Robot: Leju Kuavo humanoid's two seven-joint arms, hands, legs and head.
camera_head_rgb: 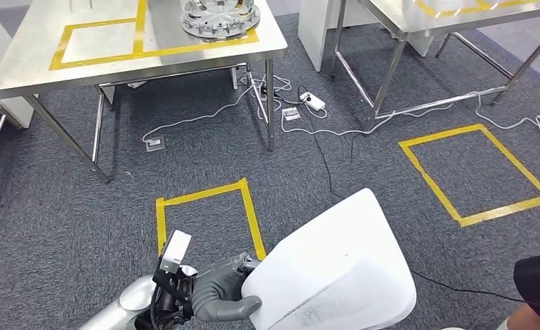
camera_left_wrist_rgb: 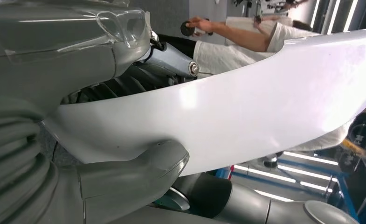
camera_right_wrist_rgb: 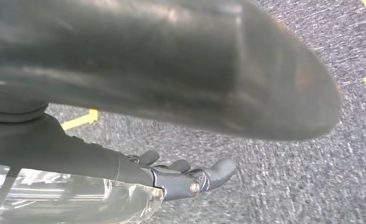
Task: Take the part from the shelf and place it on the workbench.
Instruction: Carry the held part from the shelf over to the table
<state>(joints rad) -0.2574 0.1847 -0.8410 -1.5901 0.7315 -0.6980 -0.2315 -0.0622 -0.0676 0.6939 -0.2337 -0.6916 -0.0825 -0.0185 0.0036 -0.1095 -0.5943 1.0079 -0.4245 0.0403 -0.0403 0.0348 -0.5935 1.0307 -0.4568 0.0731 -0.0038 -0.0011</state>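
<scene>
The white part (camera_head_rgb: 336, 271), a smooth curved shell, is carried low in front of the robot, above the grey carpet (camera_head_rgb: 81, 227). Its long axis runs from near the robot's body up and away toward the right, with the rounded narrower end pointing forward. The left hand (camera_head_rgb: 219, 292) grips its near left edge: in the left wrist view the thick grey thumb (camera_left_wrist_rgb: 134, 175) presses on the pale outer face while darker fingers (camera_left_wrist_rgb: 171, 56) reach behind the rim. In the right wrist view the right hand (camera_right_wrist_rgb: 185, 177) is above the carpet with its fingers stretched out; they do not touch the part. On the carpet ahead are yellow tape squares (camera_head_rgb: 208, 220), white cables and a power strip (camera_head_rgb: 313, 101). Beyond them stands a steel workbench (camera_head_rgb: 26, 65) with yellow tape markings and a round metal part (camera_head_rgb: 220, 17) on it. A person (camera_head_rgb: 538, 278) stands at the right edge.
</scene>
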